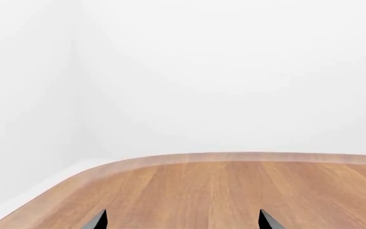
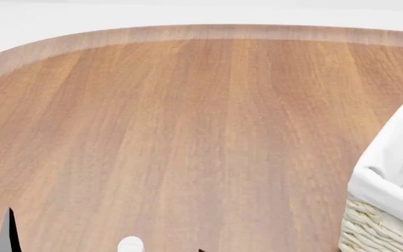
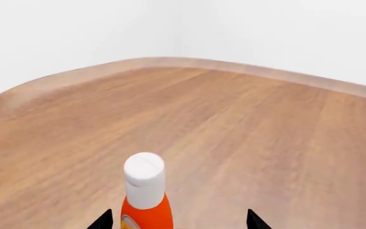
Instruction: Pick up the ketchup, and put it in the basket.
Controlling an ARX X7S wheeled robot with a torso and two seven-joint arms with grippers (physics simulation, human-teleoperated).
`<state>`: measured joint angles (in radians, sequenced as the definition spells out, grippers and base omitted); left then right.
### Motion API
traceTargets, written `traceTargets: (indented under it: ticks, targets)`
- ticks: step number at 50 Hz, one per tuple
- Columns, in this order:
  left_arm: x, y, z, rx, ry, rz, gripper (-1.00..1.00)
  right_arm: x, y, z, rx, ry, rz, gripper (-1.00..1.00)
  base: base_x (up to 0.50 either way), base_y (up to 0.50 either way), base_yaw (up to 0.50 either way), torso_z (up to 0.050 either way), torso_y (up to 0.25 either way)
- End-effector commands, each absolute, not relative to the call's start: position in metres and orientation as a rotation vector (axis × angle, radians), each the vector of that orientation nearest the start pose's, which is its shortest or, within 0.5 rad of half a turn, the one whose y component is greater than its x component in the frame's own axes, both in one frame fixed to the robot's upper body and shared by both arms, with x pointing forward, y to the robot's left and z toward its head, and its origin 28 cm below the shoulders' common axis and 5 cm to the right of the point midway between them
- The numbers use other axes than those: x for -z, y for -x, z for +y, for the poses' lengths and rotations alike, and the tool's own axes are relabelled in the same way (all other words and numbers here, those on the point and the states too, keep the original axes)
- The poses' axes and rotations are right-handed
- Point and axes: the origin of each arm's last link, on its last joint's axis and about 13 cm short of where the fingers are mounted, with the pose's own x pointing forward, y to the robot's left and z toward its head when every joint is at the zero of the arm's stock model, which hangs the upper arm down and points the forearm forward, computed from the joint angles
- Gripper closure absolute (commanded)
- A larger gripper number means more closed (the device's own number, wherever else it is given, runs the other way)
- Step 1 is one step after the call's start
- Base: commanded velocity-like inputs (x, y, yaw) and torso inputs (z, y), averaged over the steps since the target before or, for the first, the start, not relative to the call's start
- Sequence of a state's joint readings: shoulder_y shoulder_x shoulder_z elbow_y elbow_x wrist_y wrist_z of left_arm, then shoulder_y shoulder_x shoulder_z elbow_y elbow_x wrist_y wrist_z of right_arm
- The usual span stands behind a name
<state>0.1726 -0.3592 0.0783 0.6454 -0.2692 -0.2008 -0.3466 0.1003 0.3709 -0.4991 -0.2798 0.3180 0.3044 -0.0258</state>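
The ketchup [image 3: 146, 195], an orange-red bottle with a white cap, stands upright on the wooden table ahead of the fingers of my right gripper [image 3: 178, 222]. That gripper is open, and neither fingertip touches the bottle, which is nearer one finger than the other. In the head view only the ketchup's white cap [image 2: 130, 245] shows, at the bottom edge. The basket [image 2: 387, 173], cream wicker with a white cloth liner, stands at the right edge of the head view, well apart from the bottle. My left gripper [image 1: 181, 220] is open over bare wood with nothing between its fingers.
The wooden table [image 2: 187, 115] has a rounded far edge [image 2: 215, 31] with white floor and walls beyond. A dark fingertip [image 2: 6, 231] shows at the head view's lower left.
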Motion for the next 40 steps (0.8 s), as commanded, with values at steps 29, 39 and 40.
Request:
traceTargets:
  ticks: [29,39,40]
  targets:
    - [-0.098,-0.169,0.239,-0.100,-0.024,-0.226,-1.00,-0.034,-0.229,-0.055,-0.631,0.150,0.206,-1.00,0.00,0.00,0.00,0.000,0.000]
    - [-0.099,-0.166,0.239,-0.104,-0.022,-0.227,-1.00,-0.031,-0.231,-0.047,-0.656,0.170,0.217,-1.00,0.00,0.00,0.00,0.000,0.000]
    - [-0.100,-0.166,0.239,-0.104,-0.022,-0.228,-1.00,-0.031,-0.232,-0.047,-0.656,0.172,0.218,-1.00,0.00,0.00,0.00,0.000,0.000]
